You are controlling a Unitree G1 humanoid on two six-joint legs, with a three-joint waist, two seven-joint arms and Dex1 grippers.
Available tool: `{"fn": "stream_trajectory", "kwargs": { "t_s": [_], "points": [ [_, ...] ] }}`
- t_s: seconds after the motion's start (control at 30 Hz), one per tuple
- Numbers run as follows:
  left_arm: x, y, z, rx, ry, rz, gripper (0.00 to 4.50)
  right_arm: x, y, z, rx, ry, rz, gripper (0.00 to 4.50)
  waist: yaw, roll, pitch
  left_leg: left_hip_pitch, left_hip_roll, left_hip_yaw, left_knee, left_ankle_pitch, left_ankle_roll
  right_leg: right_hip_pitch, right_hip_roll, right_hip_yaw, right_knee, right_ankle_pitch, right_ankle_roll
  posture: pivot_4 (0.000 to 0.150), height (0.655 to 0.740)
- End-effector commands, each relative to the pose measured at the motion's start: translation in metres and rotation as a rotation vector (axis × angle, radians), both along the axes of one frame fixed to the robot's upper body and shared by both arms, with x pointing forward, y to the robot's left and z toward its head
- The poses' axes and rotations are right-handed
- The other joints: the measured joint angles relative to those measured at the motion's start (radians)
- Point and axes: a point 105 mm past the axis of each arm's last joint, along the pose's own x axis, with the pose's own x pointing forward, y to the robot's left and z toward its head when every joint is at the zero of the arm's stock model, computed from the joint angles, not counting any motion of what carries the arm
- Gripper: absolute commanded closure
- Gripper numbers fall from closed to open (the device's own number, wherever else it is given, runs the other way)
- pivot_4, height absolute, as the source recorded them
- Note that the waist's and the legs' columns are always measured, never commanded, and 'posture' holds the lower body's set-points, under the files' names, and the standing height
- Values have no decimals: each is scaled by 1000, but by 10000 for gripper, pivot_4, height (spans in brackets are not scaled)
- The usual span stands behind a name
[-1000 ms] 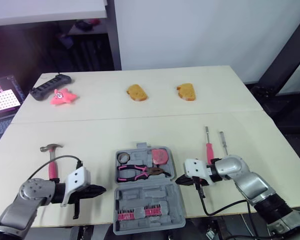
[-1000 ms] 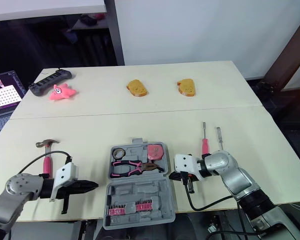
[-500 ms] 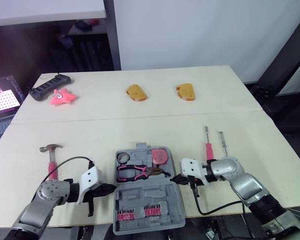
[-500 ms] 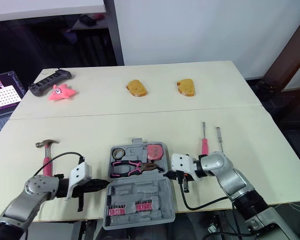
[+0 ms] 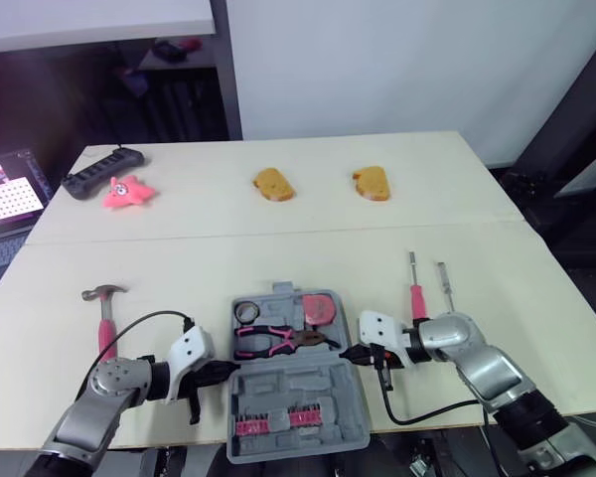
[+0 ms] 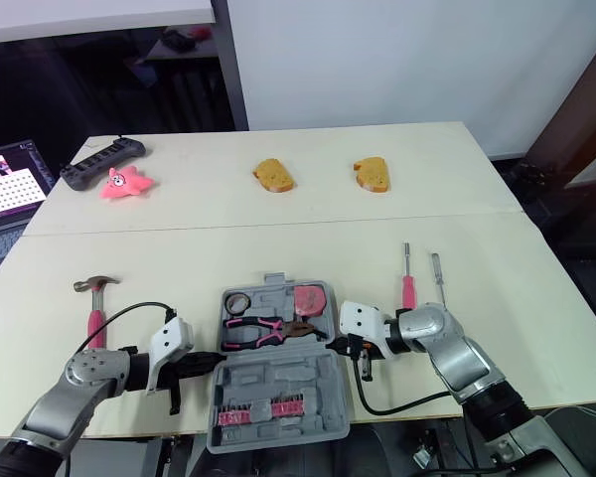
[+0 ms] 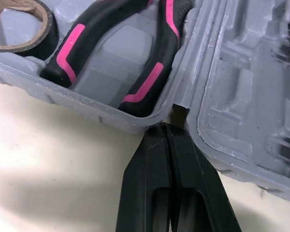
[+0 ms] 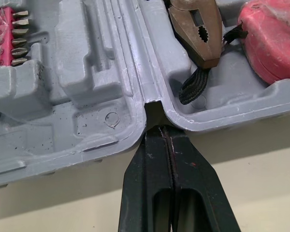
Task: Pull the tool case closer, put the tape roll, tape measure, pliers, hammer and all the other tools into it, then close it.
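The grey tool case (image 5: 296,390) lies open near the table's front edge. Its far half holds the tape roll (image 5: 245,315), the pink-handled pliers (image 5: 276,341) and the red tape measure (image 5: 320,309). The near half carries a strip of bits (image 5: 278,421). My left gripper (image 5: 222,370) is shut, its tips (image 7: 168,126) pressed into the hinge notch on the case's left side. My right gripper (image 5: 350,353) is shut too, tips (image 8: 159,128) at the hinge notch on the right side. The hammer (image 5: 104,313) lies left of the case. Two screwdrivers (image 5: 415,290) (image 5: 444,283) lie to the right.
At the back of the table lie two bread slices (image 5: 273,184) (image 5: 372,183), a pink star toy (image 5: 124,192) and a black power strip (image 5: 99,171). A laptop (image 5: 5,194) sits off the table's left side. Cables loop from both wrists back to the arms.
My left gripper has slid right across the table until its tips reached the case's left hinge notch. My right gripper has edged left onto the right hinge notch.
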Motion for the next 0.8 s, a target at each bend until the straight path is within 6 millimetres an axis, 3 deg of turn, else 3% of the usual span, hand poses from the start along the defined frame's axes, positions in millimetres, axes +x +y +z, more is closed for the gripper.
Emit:
{"fn": "stream_trajectory", "kwargs": {
  "t_s": [0.03, 0.37, 0.8],
  "points": [
    [14, -21, 21, -50, -92, -22, 44524, 7, 15, 12, 53, -42, 8, 45000, 0, 0, 0, 0, 0, 0, 0, 0, 0, 0, 0, 0, 0, 0, 0, 1500, 7400],
    [43, -19, 28, -13, -164, 64, 44524, 29, 12, 14, 43, -60, -62, 45000, -4, 0, 0, 0, 0, 0, 0, 0, 0, 0, 0, 0, 0, 0, 0, 1500, 7400],
    [34, -10, 20, 29, -145, 107, 44524, 28, 24, 6, 69, -32, -64, 45000, -8, -1, 0, 0, 0, 0, 0, 0, 0, 0, 0, 0, 0, 0, 0, 1500, 7400]
  ]
}}
